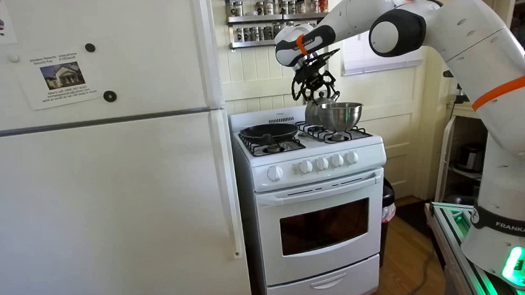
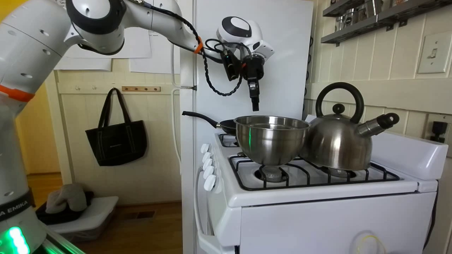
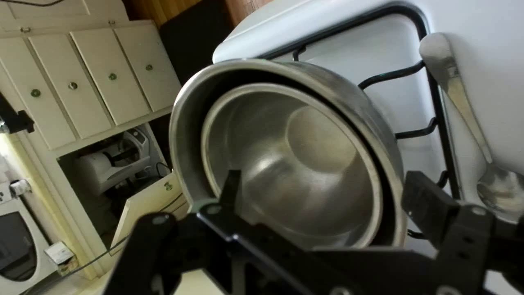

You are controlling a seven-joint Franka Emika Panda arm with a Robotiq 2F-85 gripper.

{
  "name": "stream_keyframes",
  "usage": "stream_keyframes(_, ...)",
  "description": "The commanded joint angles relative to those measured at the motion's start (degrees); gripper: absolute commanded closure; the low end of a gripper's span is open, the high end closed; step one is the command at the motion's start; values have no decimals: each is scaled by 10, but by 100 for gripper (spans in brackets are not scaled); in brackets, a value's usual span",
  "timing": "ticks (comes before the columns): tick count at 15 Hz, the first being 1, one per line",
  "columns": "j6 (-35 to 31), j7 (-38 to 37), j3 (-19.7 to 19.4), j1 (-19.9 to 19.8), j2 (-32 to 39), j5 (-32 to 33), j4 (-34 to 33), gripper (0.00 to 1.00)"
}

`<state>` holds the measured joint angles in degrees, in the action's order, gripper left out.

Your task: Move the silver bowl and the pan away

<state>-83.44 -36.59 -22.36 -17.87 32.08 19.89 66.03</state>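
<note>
The silver bowl [image 1: 342, 117] rests on the right-hand front burner of the stove, also seen in an exterior view [image 2: 272, 143]. In the wrist view the outer bowl [image 3: 348, 92] has a smaller metal bowl [image 3: 262, 164] nested inside it. The dark pan [image 1: 275, 130] sits on the left front burner with its black handle pointing to the front; the bowl partly hides the pan [image 2: 229, 127] in an exterior view. It is out of the wrist view. My gripper [image 2: 255, 107] is open and empty, pointing down above the bowl, apart from it. Its fingers [image 3: 323, 180] are spread wide.
A metal kettle [image 2: 337, 143] stands right behind the bowl on the stove [image 1: 317, 155]. A spoon [image 3: 466, 106] lies between the burner grates. A fridge [image 1: 110, 198] stands beside the stove. Spice shelves [image 1: 277, 17] hang on the wall above.
</note>
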Motion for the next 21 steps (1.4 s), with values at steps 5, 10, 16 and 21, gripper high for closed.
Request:
stream_keyframes(5, -74, 113, 13, 57, -91, 101, 81, 0)
stream_keyframes(10, -79, 166, 23, 90, -139, 147, 131, 0)
stream_keyframes(16, -49, 160, 39, 75, -120, 123, 84, 0)
stream_keyframes(21, 175, 166, 42, 70, -109, 75, 23, 0)
